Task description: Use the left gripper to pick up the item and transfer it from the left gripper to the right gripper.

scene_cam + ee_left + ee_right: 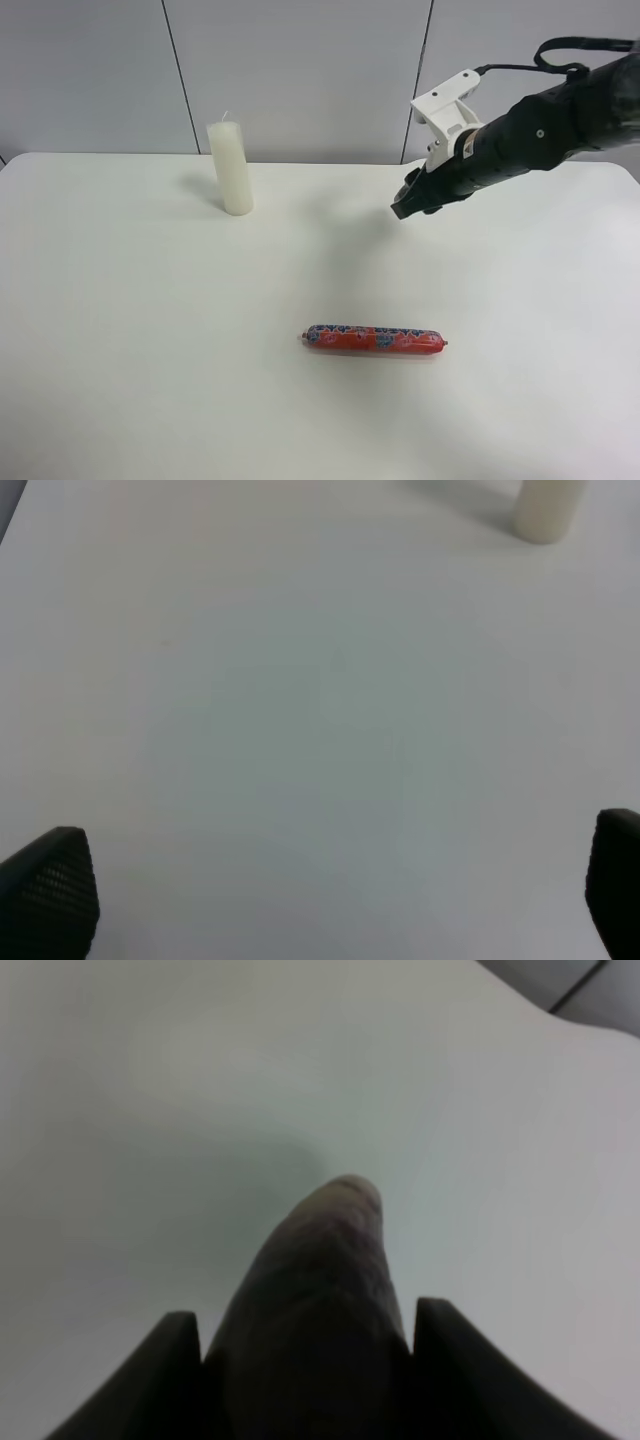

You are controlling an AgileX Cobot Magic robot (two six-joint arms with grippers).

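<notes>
The item is the dark, rounded thing in the right gripper. A red sausage [374, 340] in a printed wrapper lies flat on the white table [150, 330], right of centre and toward the front. The arm at the exterior high view's right holds its gripper [402, 208] above the table, behind the sausage and well apart from it. In the right wrist view the right gripper [345, 1195] has its dark fingers pressed together and holds the item. The left gripper [320, 900] is open over bare table, with a fingertip [50, 885] at each side. The sausage shows in neither wrist view.
A white candle [230, 166] stands upright at the back left of the table; its base also shows in the left wrist view [548, 510]. A grey panelled wall runs behind the table. The table's back right edge [560, 1020] shows in the right wrist view.
</notes>
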